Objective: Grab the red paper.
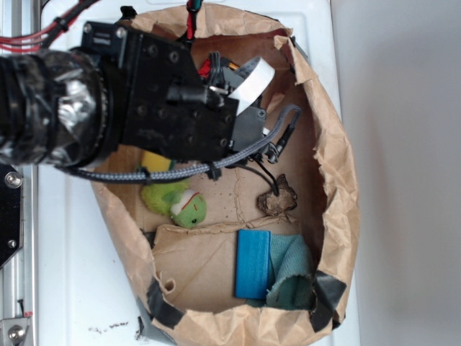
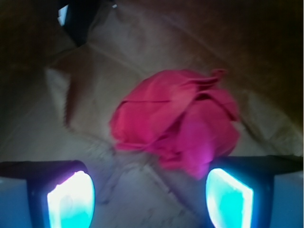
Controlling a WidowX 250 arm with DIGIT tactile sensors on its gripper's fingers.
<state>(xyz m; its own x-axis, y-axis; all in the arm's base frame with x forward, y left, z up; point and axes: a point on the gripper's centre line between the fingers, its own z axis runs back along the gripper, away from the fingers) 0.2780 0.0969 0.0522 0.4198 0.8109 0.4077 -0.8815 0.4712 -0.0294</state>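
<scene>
Two glowing fingertips (image 2: 71,199) of the hand (image 2: 149,199) stand wide apart, empty, just before the crumpled red paper ball (image 2: 175,123) on brown paper-bag floor (image 2: 95,76).

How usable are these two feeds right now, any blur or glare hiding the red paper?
Wrist view: soft and dim, yet the red paper is plain; end effector fingertips glow cyan, blown out. Exterior view: evenly lit and sharper, but the arm hides the paper.
</scene>
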